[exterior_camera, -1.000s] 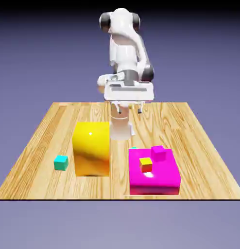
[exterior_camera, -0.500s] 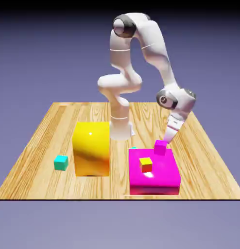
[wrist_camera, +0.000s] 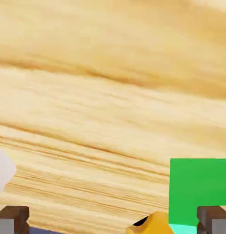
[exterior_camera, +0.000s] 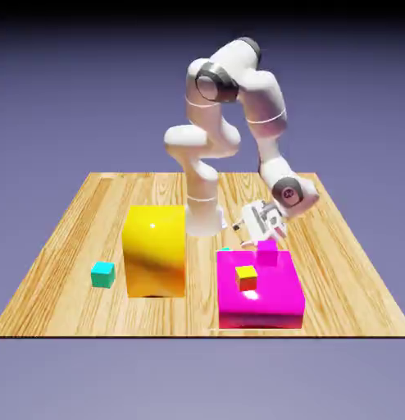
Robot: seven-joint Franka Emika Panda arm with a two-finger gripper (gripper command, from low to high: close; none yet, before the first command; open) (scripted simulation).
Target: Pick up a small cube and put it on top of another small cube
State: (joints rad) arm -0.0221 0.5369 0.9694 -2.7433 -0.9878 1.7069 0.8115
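Bends over the pale wooden counter (exterior_camera: 66,246), tilting the spread white end effector (exterior_camera: 241,235) near a small magenta cube (exterior_camera: 267,254).

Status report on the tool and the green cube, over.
Tool open, nothing between its fingers. Green cube ungrasped, at the hand view's lower right. Big magenta block stands close by; possible snag.
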